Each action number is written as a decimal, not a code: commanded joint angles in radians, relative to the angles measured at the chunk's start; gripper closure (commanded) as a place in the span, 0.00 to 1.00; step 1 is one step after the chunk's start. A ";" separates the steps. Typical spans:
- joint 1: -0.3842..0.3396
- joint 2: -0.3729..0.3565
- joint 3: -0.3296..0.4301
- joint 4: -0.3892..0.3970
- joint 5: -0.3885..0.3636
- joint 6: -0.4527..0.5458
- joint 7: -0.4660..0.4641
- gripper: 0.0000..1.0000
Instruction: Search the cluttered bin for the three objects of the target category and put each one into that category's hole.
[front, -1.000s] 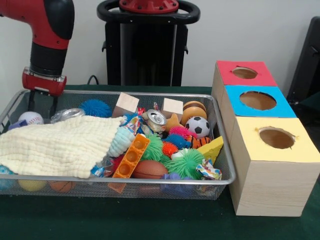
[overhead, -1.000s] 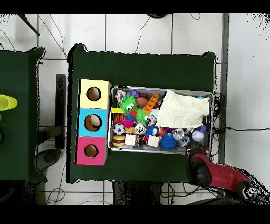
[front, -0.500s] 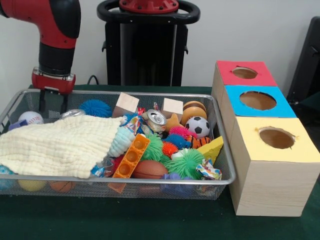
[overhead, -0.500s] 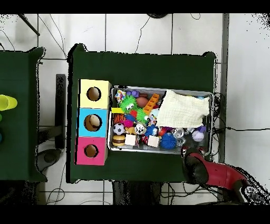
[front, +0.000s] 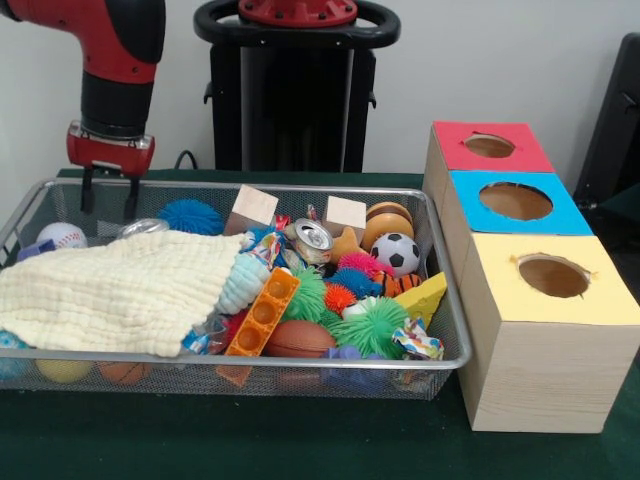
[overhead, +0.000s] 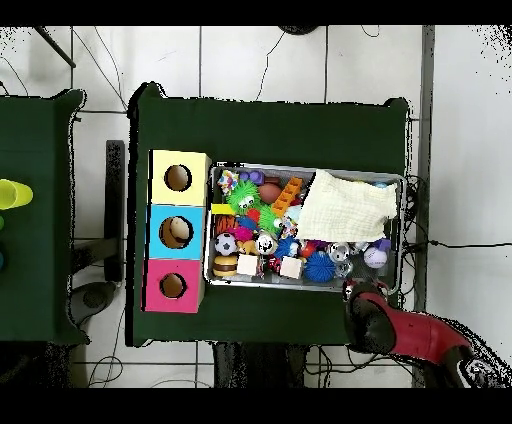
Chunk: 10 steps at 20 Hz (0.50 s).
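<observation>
The wire mesh bin (front: 250, 357) is full of toys; it also shows in the overhead view (overhead: 300, 286). My gripper (front: 110, 195) hangs open and empty over the bin's far left corner, above a clear shiny thing (front: 140, 227) at the cloth's edge; I cannot tell whether it is a bottle. A bit of clear plastic with blue (front: 203, 338) peeks out under the cloth's near edge. No whole water bottle shows. The red-topped box's hole (front: 490, 146) is at the far right, and in the overhead view (overhead: 173, 286) it is empty.
A pale yellow cloth (front: 110, 290) covers the bin's left half. A silver can (front: 312, 238), wooden blocks (front: 253, 207), balls and spiky toys fill the right half. The blue-topped box (front: 516, 201) and the yellow-topped box (front: 553, 276) stand beside the red one.
My gripper has moved a little to the right along the bin's far rim and risen slightly. It stays open. Only the clear shiny thing in the bin has moved.
</observation>
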<state>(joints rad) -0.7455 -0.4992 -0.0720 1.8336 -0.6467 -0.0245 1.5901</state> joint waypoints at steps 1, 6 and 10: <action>0.032 -0.016 0.093 -0.015 -0.002 0.113 0.051 0.00; 0.047 -0.050 0.075 -0.016 0.001 0.150 0.038 0.00; 0.018 -0.057 0.118 0.007 0.024 0.163 0.052 0.00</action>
<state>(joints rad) -0.7139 -0.5349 -0.0687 1.8338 -0.6467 0.0232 1.5901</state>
